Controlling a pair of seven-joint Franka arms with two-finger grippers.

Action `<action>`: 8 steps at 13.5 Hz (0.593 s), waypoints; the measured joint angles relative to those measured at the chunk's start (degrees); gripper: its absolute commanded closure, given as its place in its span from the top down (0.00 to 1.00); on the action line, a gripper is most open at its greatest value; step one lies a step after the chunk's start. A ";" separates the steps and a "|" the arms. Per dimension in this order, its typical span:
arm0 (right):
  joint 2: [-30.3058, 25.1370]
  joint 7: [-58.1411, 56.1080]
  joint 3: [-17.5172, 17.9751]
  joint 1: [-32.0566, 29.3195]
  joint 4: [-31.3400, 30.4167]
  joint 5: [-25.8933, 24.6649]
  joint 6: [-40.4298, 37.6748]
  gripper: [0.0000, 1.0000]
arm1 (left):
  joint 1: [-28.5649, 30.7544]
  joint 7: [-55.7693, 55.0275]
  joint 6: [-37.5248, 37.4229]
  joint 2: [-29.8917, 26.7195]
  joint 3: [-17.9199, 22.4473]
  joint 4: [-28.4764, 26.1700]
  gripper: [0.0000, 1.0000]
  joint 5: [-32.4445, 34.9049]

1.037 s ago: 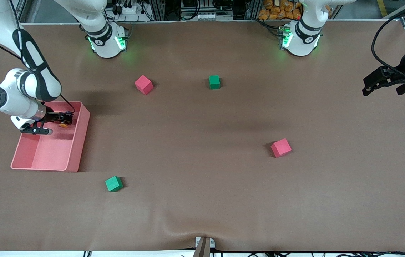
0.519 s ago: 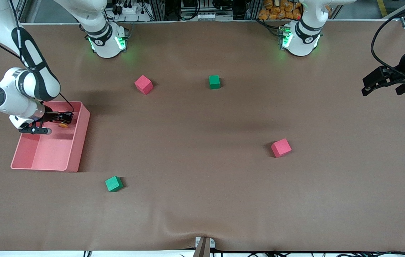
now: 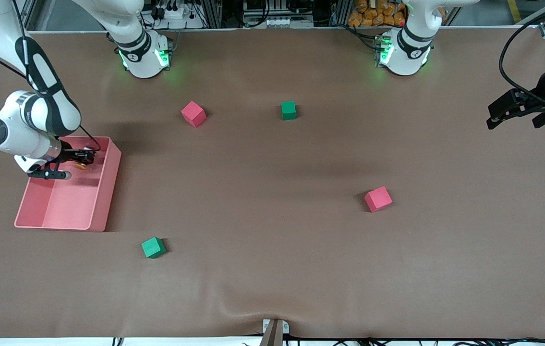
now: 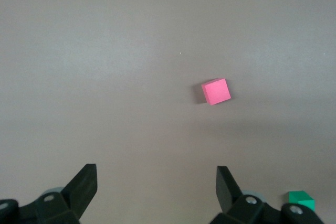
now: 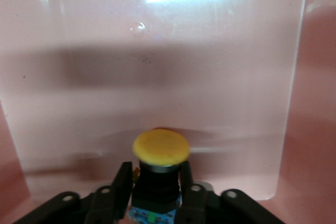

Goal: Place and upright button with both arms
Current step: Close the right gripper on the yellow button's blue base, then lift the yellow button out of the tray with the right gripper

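The right tool [image 3: 81, 160] hangs inside the pink bin [image 3: 109, 192] at the right arm's end of the surface, its fingers [image 5: 122, 184] closed on the black body of the button [image 5: 160, 167], just under the round yellow cap. I'd judge the button light, hard and rigid, with a smooth domed cap that would likely slip if pinched, so the squat body is the sensible place to grip it, as here. Being top-heavy and small-footed, it may tip when set down. The left tool [image 4: 155, 188] waits with its jaws spread wide and nothing between them, up over the surface at the left arm's end, a red cube [image 4: 216, 91] lying below it.
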 measured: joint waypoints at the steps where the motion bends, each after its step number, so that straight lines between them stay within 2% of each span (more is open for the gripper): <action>1: -0.04 0.00 0.00 -0.08 0.00 0.00 -0.01 0.00 | 0.00 0.00 0.00 0.00 0.00 0.00 1.00 0.00; 8: -0.44 -0.02 0.25 -0.07 1.34 0.00 -0.77 0.00 | -0.05 0.00 0.00 0.00 -0.01 0.00 1.00 0.00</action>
